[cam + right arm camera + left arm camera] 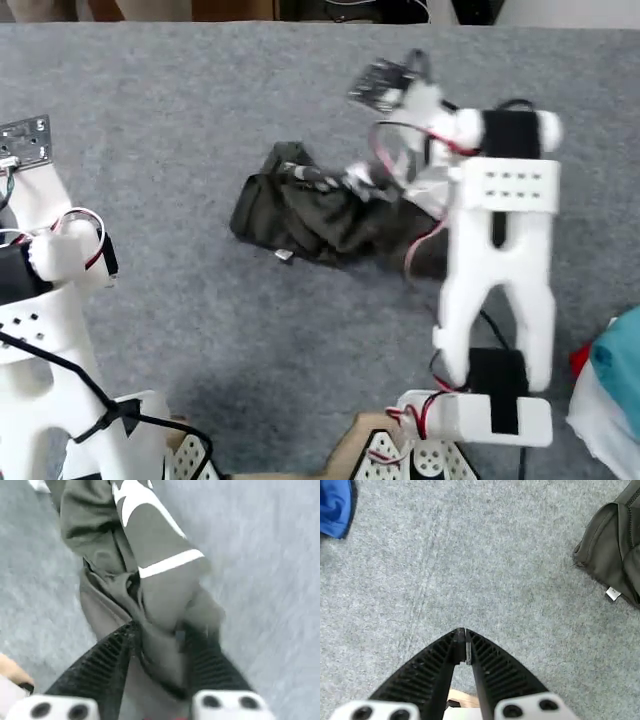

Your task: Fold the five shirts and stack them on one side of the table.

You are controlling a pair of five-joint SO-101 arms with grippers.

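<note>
right gripper point(160, 630): jaws part-open and still opening, over the dark olive shirt point(150, 530). left gripper point(463, 633): jaws fully closed, tips touching, nothing in them, over bare mat.

shirt pos: crumpled, unfolded heap near table ctr in high view, lying on the grey mat point(180, 100). Its 3 o'clock end runs under the right arm's wrist.

Markings: white stripes point(170, 562) across the fabric just beside the right gripper's tips in its wrist view. Small white tag point(284, 256) at the heap's 7 o'clock edge, flat on the mat, print too small to read.

Arms: right arm point(500, 230) has its base at 5 o'clock, links stretched toward 1 o'clock, wrist bent down over the shirt. left arm point(50, 300) sits at 8 o'clock, folded near its own base, well apart from the shirt. Its wrist cam sees the heap's edge and tag across a stretch of mat.

Other: pile of cloth point(612, 370), teal over white w/ a bit of red, at the 4 o'clock edge, just beside the right arm. blue cloth point(335, 505) on the mat, well apart from the left gripper.
</note>
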